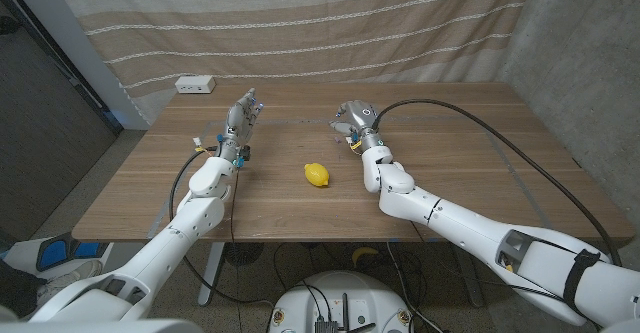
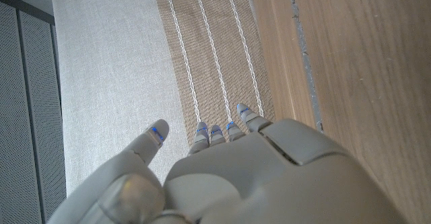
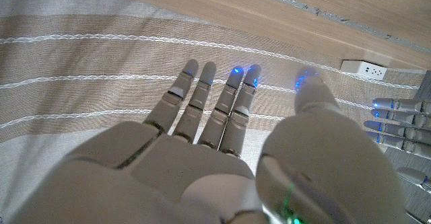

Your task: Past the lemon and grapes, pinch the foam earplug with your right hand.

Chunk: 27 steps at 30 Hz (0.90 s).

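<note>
Both arms enter from the near corners of the bench (image 1: 470,123), and the lemon (image 1: 317,174) lies between them, nearest the front edge. Right hand (image 1: 352,120) is raised beyond the lemon, toward the far side; in the right wrist view its fingers (image 3: 202,99) are extended, slightly apart, and hold nothing. Left hand (image 1: 242,116) stands similarly raised, fingers (image 2: 215,131) straight and empty. Foam earplug: cannot be made out in any view, so its bearing and long axis relative to the fingers cannot be told; grapes likewise not identified. Judgement: the right hand is already past the lemon, so the earplug, if present, probably lies close under or beside it; locating it precedes any pinch
</note>
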Each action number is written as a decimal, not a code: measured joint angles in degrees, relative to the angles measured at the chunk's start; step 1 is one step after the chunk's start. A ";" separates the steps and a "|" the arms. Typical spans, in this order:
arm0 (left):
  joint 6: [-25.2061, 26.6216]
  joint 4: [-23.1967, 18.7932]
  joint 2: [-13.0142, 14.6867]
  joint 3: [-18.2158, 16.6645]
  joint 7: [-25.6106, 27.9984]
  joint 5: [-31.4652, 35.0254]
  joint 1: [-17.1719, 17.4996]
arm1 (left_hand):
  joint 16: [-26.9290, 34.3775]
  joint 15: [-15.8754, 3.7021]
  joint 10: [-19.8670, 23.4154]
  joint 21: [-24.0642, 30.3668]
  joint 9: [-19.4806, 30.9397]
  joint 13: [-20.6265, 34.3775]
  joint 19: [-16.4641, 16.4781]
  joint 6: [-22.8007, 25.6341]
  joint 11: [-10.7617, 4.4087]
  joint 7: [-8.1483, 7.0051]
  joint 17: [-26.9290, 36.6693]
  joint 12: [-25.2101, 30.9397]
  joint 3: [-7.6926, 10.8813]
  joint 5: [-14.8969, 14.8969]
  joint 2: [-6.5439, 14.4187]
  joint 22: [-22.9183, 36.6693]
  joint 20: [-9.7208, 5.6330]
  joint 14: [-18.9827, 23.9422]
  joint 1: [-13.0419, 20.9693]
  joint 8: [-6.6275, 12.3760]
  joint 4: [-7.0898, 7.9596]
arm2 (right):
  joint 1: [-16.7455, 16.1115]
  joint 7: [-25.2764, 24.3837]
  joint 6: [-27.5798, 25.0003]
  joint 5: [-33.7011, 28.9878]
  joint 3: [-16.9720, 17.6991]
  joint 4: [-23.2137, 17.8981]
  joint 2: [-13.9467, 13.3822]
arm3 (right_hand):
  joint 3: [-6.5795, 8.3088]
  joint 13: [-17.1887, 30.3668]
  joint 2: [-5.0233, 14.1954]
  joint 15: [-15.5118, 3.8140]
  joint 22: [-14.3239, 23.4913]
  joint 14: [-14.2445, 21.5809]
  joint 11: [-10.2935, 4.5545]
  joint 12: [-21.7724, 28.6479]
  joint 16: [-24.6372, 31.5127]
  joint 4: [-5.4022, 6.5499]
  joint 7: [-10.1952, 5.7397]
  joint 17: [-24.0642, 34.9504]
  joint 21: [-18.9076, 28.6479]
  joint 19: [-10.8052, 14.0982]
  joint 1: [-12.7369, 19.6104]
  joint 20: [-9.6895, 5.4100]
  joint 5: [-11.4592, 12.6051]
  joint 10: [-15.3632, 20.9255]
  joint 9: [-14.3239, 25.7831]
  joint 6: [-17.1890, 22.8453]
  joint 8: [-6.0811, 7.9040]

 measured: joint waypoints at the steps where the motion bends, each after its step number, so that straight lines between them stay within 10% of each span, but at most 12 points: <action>1: 0.00 0.06 -0.03 0.02 -0.03 0.00 -0.02 | 0.00 0.00 0.00 0.00 0.00 0.00 0.00 0.00 0.00 0.00 0.00 0.00 0.00 0.00 0.00 0.00 0.00 0.00 0.00 0.00 0.00 | 0.11 0.08 0.02 0.07 -0.10 0.20 0.07 | 0.00 0.11 0.01 0.00 0.00 0.00 0.00 0.00 0.00 0.00 -0.20 0.00 0.00 0.00 0.01 0.00 0.00 0.00 0.00 0.20 0.00; 27: -0.11 0.68 -0.24 0.05 -0.37 -0.17 -0.29 | 0.00 0.00 0.00 0.00 0.00 0.00 0.00 0.00 0.00 0.00 0.00 0.00 0.00 0.00 0.00 0.00 0.00 0.00 0.00 0.00 0.00 | 2.32 0.05 0.04 0.31 -2.95 6.29 2.01 | -0.24 1.85 -0.23 -0.10 0.00 0.71 0.01 0.63 -0.43 -0.24 -0.20 0.27 0.00 0.22 1.28 0.22 -0.49 -0.01 0.27 0.19 1.00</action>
